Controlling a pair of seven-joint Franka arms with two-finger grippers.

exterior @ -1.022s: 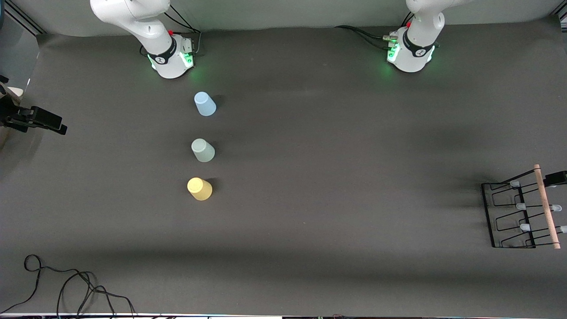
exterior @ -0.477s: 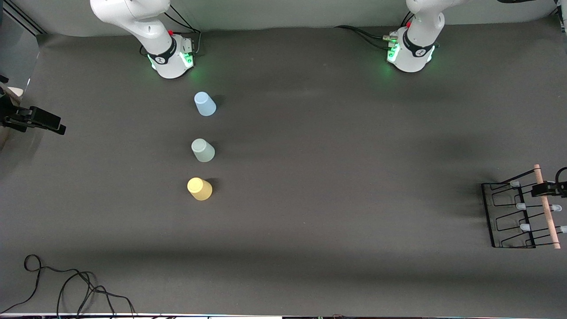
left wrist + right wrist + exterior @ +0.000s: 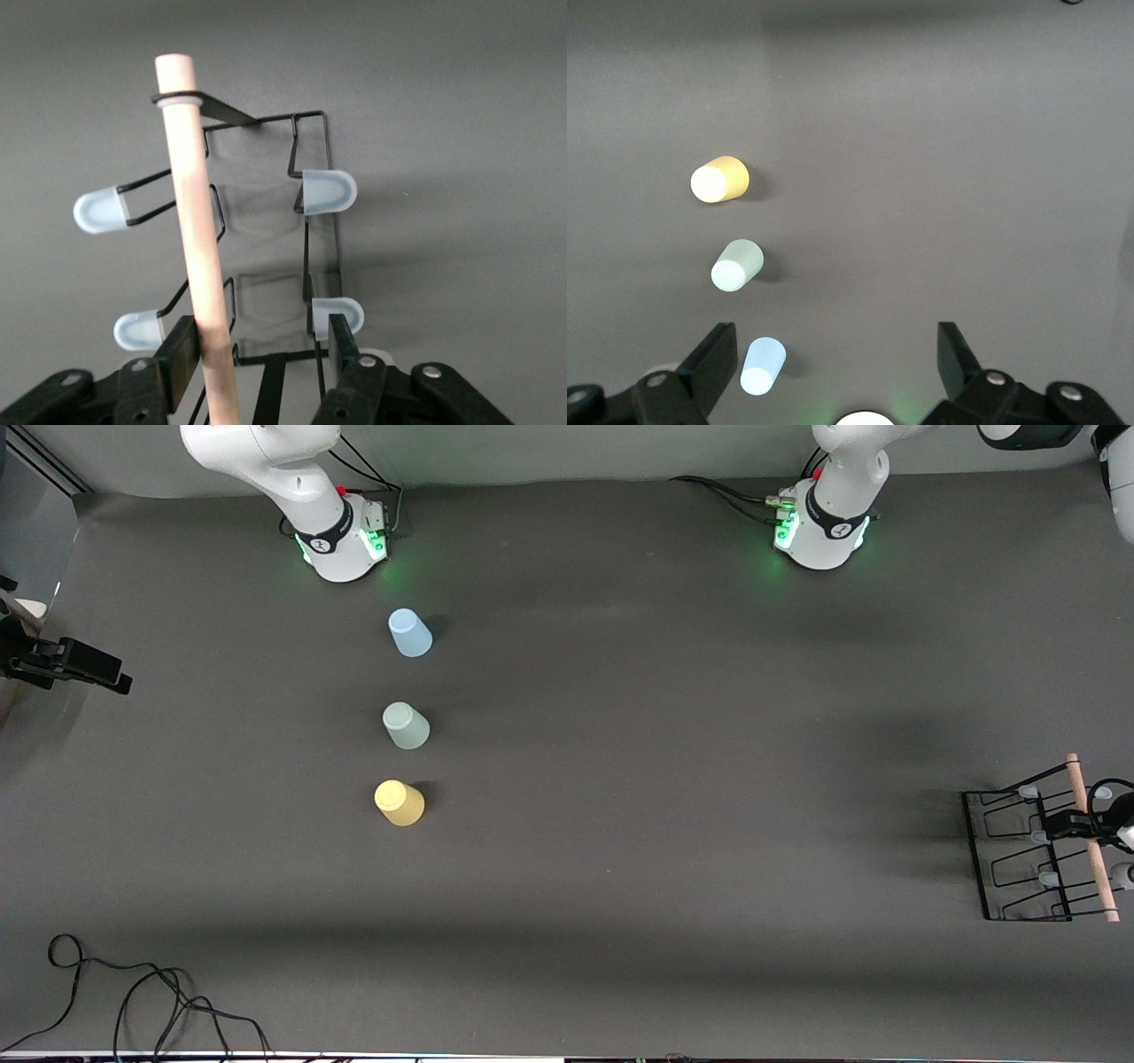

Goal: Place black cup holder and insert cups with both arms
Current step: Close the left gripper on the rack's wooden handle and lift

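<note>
Left claw (image 3: pixel 261 354): I have it down at the black cup holder (image 3: pixel 1019 856), at the left arm's end of the table (image 3: pixel 620 850). Its fingers (image 3: pixel 182 350) straddle the wooden rod handle (image 3: pixel 199 257); one finger looks to be against the rod, the other stands apart from it with a clear gap. I read it as partly open, not clamped on the rod.

Black cup holder: stands on the table near the edge at the left arm's end, well apart from the cups. The rod runs along its top, and the pale blue-grey capped prongs (image 3: pixel 326 191) stick out to both sides of the wire frame.

Right claw (image 3: pixel 833 354): I see it up in the air over the table at the right arm's end, jaws wide apart, holding nothing. This arm waits.

Light blue cup (image 3: pixel 409 633): upside down on the table, farthest of the three from the front camera, near the right arm's base (image 3: pixel 345 545).

Pale mint green cup (image 3: pixel 406 725): upside down, between the other two, in one line with them.

Yellow cup (image 3: pixel 400 802): upside down, nearest of the three to the front camera.

Loose black cable (image 3: pixel 133 1001): lies on the table at the corner nearest the front camera, at the right arm's end.
</note>
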